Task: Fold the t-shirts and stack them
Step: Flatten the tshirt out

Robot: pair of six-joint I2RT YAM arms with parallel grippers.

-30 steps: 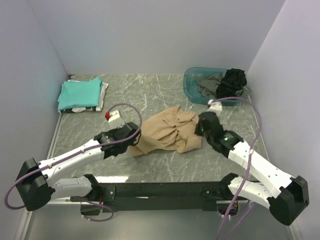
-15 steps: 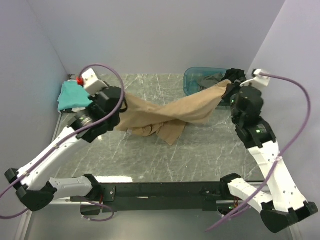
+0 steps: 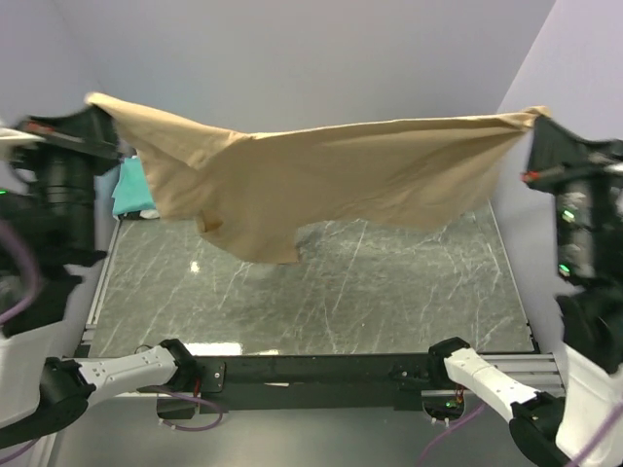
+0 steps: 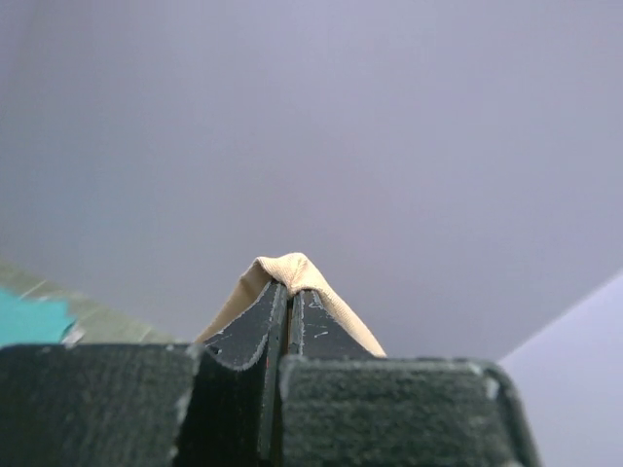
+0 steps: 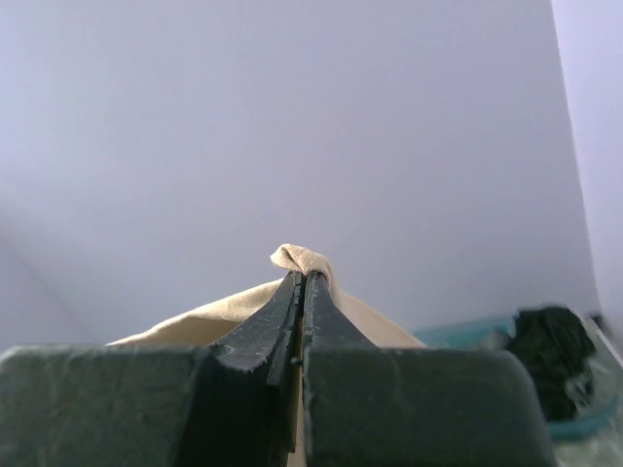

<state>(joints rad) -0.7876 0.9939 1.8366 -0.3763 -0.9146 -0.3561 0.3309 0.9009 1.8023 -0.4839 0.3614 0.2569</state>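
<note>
The tan t-shirt point(image 3: 331, 180) hangs stretched wide in the air, high above the table, between both arms. My left gripper point(image 3: 97, 105) is shut on its left corner, which peeks over the fingertips in the left wrist view point(image 4: 290, 272). My right gripper point(image 3: 537, 117) is shut on its right corner, seen as a small fold in the right wrist view point(image 5: 304, 261). A sleeve droops at the shirt's lower left point(image 3: 263, 243). The teal t-shirt point(image 3: 131, 190) lies folded at the far left, mostly hidden by the tan shirt and left arm.
The marble tabletop point(image 3: 389, 292) shows below the hanging shirt. A teal bin point(image 5: 584, 418) with a black garment point(image 5: 550, 345) shows at the right in the right wrist view; the shirt hides it from the top camera. Walls stand close on both sides.
Both arms have risen high and spread apart, lifting the tan shirt off the table and pulling it out taut; it was crumpled on the table a second ago.
</note>
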